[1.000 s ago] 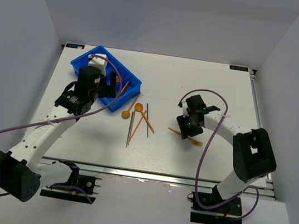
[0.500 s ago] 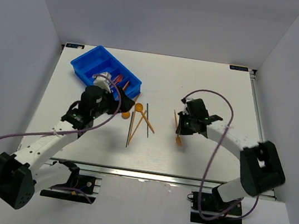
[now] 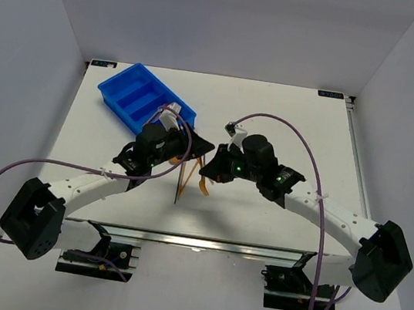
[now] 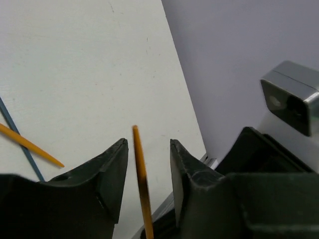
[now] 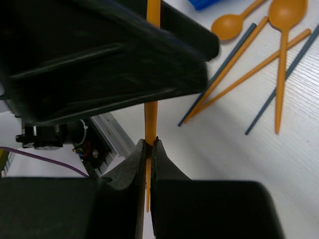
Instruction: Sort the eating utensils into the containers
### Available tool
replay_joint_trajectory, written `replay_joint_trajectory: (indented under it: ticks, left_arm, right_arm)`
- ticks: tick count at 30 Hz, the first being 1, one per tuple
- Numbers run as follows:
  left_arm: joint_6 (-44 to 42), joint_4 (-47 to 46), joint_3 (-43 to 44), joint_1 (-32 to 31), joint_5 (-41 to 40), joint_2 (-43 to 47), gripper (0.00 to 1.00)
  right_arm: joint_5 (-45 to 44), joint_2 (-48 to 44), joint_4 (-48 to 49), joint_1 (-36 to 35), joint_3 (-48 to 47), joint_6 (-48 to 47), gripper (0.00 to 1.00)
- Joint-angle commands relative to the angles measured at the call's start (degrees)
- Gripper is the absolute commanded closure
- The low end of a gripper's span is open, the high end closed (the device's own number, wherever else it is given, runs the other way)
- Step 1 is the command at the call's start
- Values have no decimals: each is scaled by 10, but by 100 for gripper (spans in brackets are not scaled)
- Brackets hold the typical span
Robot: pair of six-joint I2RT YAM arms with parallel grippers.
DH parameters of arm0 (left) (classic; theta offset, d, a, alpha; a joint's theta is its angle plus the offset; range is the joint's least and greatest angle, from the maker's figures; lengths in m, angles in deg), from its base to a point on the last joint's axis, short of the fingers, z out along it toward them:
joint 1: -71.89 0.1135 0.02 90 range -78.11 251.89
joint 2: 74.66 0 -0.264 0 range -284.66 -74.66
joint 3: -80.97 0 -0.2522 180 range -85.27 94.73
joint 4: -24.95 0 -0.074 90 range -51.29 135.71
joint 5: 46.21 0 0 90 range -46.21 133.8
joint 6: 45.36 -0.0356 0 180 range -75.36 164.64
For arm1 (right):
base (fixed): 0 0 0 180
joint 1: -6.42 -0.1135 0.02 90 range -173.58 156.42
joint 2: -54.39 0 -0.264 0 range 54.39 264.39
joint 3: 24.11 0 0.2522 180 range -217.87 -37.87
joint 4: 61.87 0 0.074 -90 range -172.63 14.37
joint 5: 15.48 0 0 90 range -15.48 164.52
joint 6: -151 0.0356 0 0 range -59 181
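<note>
— White table point(image 3: 290, 121) below: your right gripper point(image 5: 148, 144) is clenched on the orange utensil point(image 5: 151, 114), which stands between the parted fingers of your left gripper point(image 4: 147, 149), touching neither.
— Risk?
— Let go early and it drops, missing the blue tray point(image 3: 118, 79).

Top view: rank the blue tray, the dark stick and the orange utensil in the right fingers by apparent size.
1. Tray
2. Dark stick
3. Orange utensil, only partly visible, so its place is unsure.
</note>
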Motion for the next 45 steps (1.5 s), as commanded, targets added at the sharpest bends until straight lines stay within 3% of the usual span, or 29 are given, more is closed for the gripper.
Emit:
replay_joint_trajectory:
  ticks: [1, 2, 3, 4, 6, 7, 11, 12, 13, 17, 20, 24, 30, 39, 42, 43, 45]
  left_arm:
    - [-3, 5, 22, -1, 2, -12, 54]
    - [-5, 7, 24, -1, 6, -17, 66]
    - [-10, 17, 27, -1, 7, -20, 90]
    - [-16, 26, 34, -1, 9, -23, 100]
    - [-69, 90, 76, 1, 6, -32, 100]
    - [-106, 133, 101, 10, -11, -32, 100]
    - [-342, 356, 288, 91, -122, -100, 100]
    - [-379, 380, 324, 111, -122, -124, 100]
    - [-417, 398, 358, 130, -185, -148, 100]
    - [-588, 406, 487, 151, -315, -273, 100]
    - [-639, 369, 555, 159, -410, -355, 100]
    - [-713, 255, 566, 159, -453, -413, 100]
    - [-742, 131, 496, 159, -418, -422, 100]
    - [-755, 85, 441, 160, -411, -432, 100]
    - [-754, 78, 423, 161, -410, -433, 88]
    - [-755, 78, 420, 161, -415, -432, 72]
    - [-753, 73, 415, 161, -421, -427, 55]
  right_arm:
    - [-14, -14, 16, -9, -34, 11, 100]
    - [-15, -10, 16, -11, -43, 8, 100]
    - [-17, -8, 16, -11, -47, 8, 100]
    - [-21, -6, 0, -11, -49, 7, 98]
    - [-51, -11, -9, -9, -46, 11, 59]
    - [-70, -20, -17, -9, -40, 12, 11]
    - [-131, -94, -50, 34, 17, 8, 11]
    - [-133, -104, -55, 44, 25, 4, 11]
    - [-133, -125, -61, 54, 33, 1, 11]
    - [-116, -163, -92, 92, 56, -20, 11]
    - [-114, -190, -109, 100, 69, -39, 11]
    - [-111, -220, -146, 100, 80, -63, 11]
    - [-82, -258, -145, 101, 91, -89, 11]
    - [-60, -248, -127, 102, 82, -98, 11]
    - [-64, -238, -125, 101, 77, -98, 11]
    - [-65, -235, -127, 101, 74, -98, 11]
    - [-65, -230, -129, 101, 69, -99, 11]
